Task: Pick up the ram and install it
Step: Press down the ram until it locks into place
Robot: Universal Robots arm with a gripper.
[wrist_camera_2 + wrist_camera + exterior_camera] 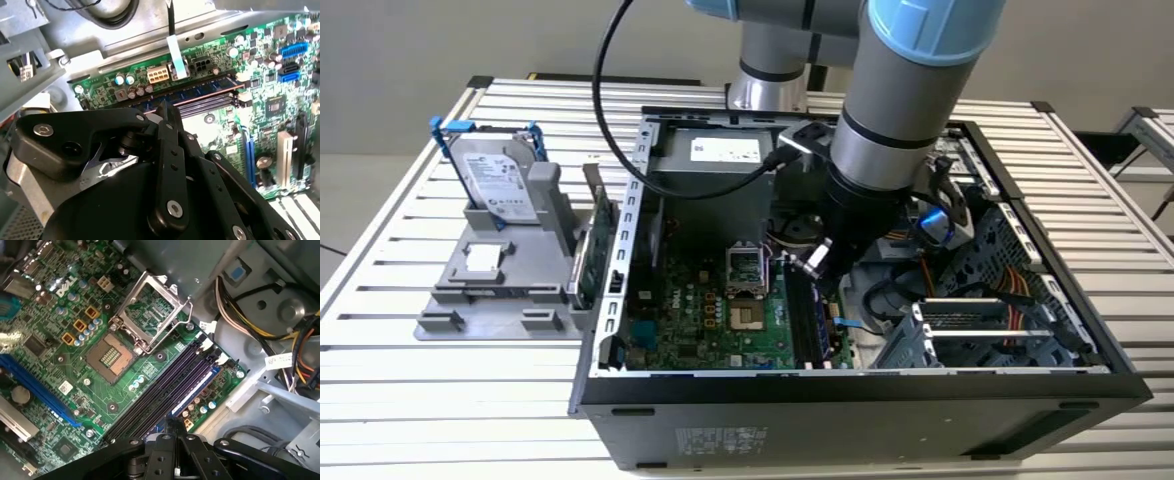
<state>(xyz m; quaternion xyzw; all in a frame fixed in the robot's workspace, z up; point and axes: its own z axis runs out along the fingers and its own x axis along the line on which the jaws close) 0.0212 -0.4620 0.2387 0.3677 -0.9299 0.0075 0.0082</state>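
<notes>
**A:** Start with the exterior view. Where is your end effector (817, 258)?

**B:** Near the centre of the frame. Your arm reaches down into the open computer case (854, 395), which stands on the slatted worktop (454, 400). The tips hang over the far end of the memory slots, beside the motherboard (707, 310). The ram (825, 315) is a dark strip running from just under the tips toward the near wall of the case. A hard drive (500, 180) with blue rails stands in a grey holder toward the exterior view's upper left, well apart from all this.

**A:** And the second wrist view?

**B:** You see the ram (205, 89) lying lengthwise in a slot, its blue-green edge showing between the slot walls. The end effector (170, 107) meets it at one end. The rest of the stick stretches away from the tips, uncovered.

**A:** How do the fingers stand?

**B:** Look at the first wrist view. The two fingers are drawn narrow, almost together, at the end effector (172, 422). They sit right over one end of the ram (197, 387), which lies in the outermost of the dark parallel slots, the one farthest from the processor socket (112, 352). I cannot tell whether the tips pinch the stick's edge or merely touch it.
</notes>
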